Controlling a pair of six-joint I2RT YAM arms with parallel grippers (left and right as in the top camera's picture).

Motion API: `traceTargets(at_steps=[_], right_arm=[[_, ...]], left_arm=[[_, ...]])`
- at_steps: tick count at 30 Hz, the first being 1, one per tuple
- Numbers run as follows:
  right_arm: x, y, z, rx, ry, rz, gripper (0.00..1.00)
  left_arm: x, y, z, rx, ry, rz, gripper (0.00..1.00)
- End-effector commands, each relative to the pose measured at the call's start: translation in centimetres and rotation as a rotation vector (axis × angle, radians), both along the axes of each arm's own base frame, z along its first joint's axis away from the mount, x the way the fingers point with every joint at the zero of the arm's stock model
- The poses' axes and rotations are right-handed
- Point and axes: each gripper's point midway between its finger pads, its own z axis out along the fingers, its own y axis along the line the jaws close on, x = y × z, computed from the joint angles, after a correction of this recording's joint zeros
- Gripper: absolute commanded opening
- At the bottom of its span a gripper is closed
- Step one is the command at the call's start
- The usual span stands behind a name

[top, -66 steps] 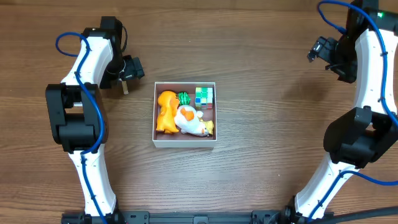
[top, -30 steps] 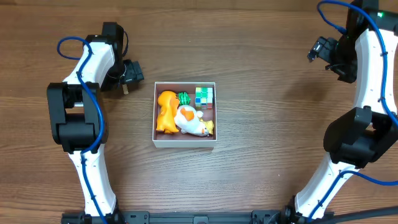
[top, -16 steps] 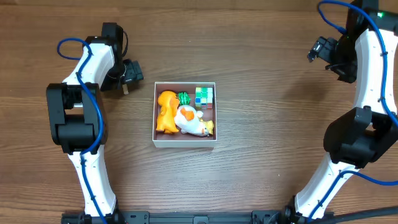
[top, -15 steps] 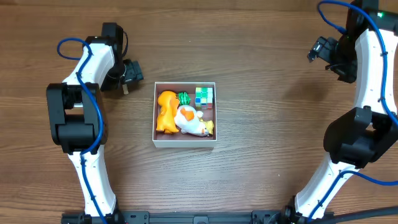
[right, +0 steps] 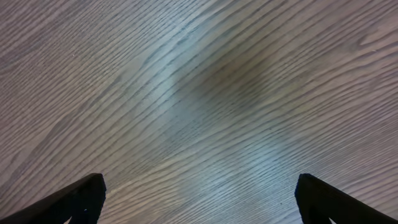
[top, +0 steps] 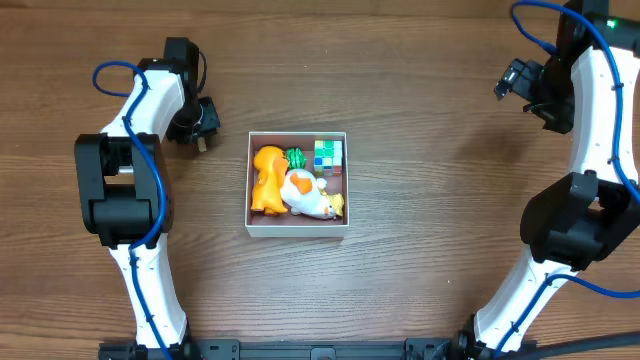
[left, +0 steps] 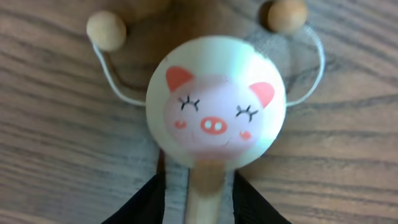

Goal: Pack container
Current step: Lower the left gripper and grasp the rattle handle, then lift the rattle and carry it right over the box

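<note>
Container [top: 297, 233] holds 4 toys [top: 290, 185]; left hand [left: 208, 208] straddles pig rattle [left: 216, 106], right hand [right: 199, 196] apart.

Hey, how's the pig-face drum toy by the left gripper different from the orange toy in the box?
The pig-face drum toy lies on the table outside the container; the orange toy sits inside it. The drum toy is a pale disc with a pink face, wooden handle and two beads on strings; the orange toy is one solid colour. Both are small toys.
</note>
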Motion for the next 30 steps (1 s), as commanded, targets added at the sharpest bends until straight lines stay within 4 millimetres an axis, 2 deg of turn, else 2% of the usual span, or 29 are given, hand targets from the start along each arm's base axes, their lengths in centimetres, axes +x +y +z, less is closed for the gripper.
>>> traceTargets(at_steps=[1,7,12,16,21,22,25,26,28,30], right_arm=[[0.0,-0.1,0.7,-0.014,-0.014,0.003,1.0],[0.0,-0.1,0.7,-0.014,-0.014,0.003,1.0],[0.0,-0.1,0.7,-0.013,-0.014,0.003,1.0],[0.0,-0.1,0.7,-0.013,-0.014,0.003,1.0],[0.0,-0.1,0.7,-0.014,-0.014,0.003,1.0],[0.0,-0.1,0.7,-0.013,-0.014,0.003,1.0],[0.0,-0.1,0.7,-0.014,-0.014,0.003,1.0],[0.0,-0.1,0.7,-0.013,-0.014,0.003,1.0],[0.0,-0.1,0.7,-0.014,-0.014,0.003,1.0],[0.0,-0.1,0.7,-0.013,-0.014,0.003,1.0]], left_arm=[[-2.1,0.3,-1.9,0.008,0.084,0.012,0.3],[-1.9,0.3,-1.9,0.009,0.073,0.012,0.15],[-1.2,0.4,-1.3,0.011,0.057,-0.005,0.14],[1.6,0.5,2.5,0.028,-0.012,-0.139,0.14],[4.3,-0.1,9.6,0.043,-0.105,-0.209,0.13],[4.9,-0.9,11.9,0.049,-0.14,-0.249,0.14],[4.8,-4.0,16.4,0.026,-0.191,-0.308,0.14],[4.6,-5.5,17.4,-0.007,-0.202,-0.331,0.14],[3.3,-9.9,19.2,-0.092,-0.208,-0.407,0.15],[2.4,-11.9,19.8,-0.106,-0.2,-0.425,0.15]])
